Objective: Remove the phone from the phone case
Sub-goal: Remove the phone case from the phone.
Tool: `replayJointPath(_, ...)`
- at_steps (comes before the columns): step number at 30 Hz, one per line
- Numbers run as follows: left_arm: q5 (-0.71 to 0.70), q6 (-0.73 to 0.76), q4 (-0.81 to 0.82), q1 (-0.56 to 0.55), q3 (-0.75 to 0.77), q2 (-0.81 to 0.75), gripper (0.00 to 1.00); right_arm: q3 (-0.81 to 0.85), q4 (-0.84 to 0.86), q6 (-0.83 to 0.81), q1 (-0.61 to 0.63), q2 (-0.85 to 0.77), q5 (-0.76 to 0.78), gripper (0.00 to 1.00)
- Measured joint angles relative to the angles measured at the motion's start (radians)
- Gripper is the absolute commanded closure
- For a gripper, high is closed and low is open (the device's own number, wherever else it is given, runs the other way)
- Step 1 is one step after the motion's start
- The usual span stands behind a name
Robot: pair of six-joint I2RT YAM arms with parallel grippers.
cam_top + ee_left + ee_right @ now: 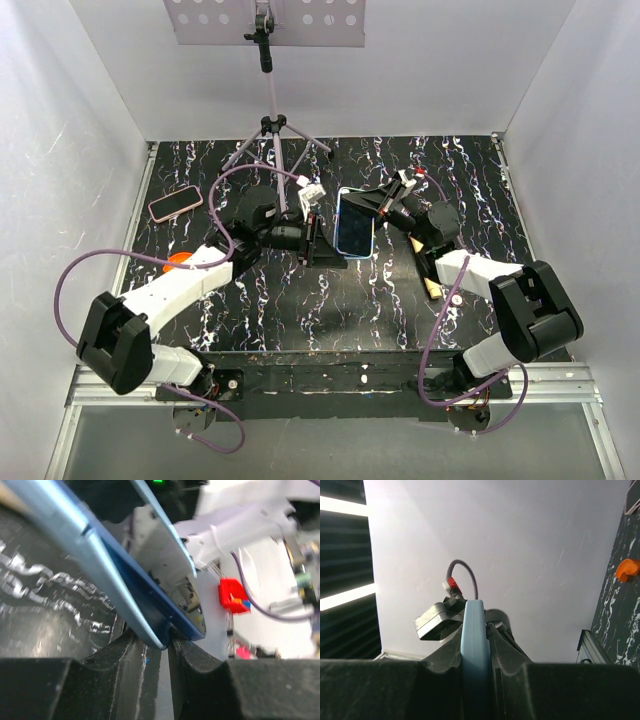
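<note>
L gripper (pixel 166 642), R gripper (pixel 475 652) clamp phone (pixel 355 222), prob. cased

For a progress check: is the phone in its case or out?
In: the case wraps the phone at its edge; left tool and right tool clamp it. Whether a corner has lifted: cannot tell.

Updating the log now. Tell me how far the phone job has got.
Done: the phone is picked up, held between both arms. In hand: the left gripper and right gripper each clamp an opposite edge. Left: the blue case is still on it, so the two remain to be pulled apart; whether it has begun to loosen cannot be told.
</note>
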Motion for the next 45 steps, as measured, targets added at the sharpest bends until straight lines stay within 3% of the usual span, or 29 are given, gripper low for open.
replayJointPath(3,-0.19,-0.077,-0.17,0.0,0.003,-0.052,1.0,0.0,-0.031,-0.013,-0.002,0.023,0.048,0.99)
replayJointPath(6,-0.37,-0.171,-0.217,-0.006,-0.053,-0.156,1.0,0.0,-0.068,-0.031,0.009,0.03,0.092,0.99)
replayJointPath(9,-0.457,-0.241,-0.251,-0.008,-0.071,-0.235,1.0,0.004,-0.074,-0.019,0.035,0.031,0.121,0.99)
replayJointPath(16,-0.449,-0.389,-0.263,-0.006,-0.058,-0.256,0.73,0.028,-0.074,0.003,0.043,0.032,0.118,0.99)
replayJointPath(21,-0.408,-0.563,-0.158,0.014,-0.144,-0.286,0.56,0.028,-0.071,0.023,0.058,0.033,0.107,0.99)
replayJointPath(32,-0.401,-0.836,0.03,0.036,-0.318,-0.361,0.37,0.028,-0.064,0.008,0.11,0.033,0.096,0.99)
replayJointPath(34,-0.433,-0.863,0.062,0.041,-0.344,-0.382,0.39,0.028,-0.063,0.016,0.12,0.033,0.096,0.99)
replayJointPath(41,-0.455,-0.895,0.196,0.053,-0.341,-0.338,0.63,0.028,-0.064,0.047,0.132,0.034,0.112,0.99)
replayJointPath(45,-0.453,-0.881,0.216,0.063,-0.306,-0.304,0.69,0.028,-0.063,0.05,0.132,0.041,0.145,0.99)
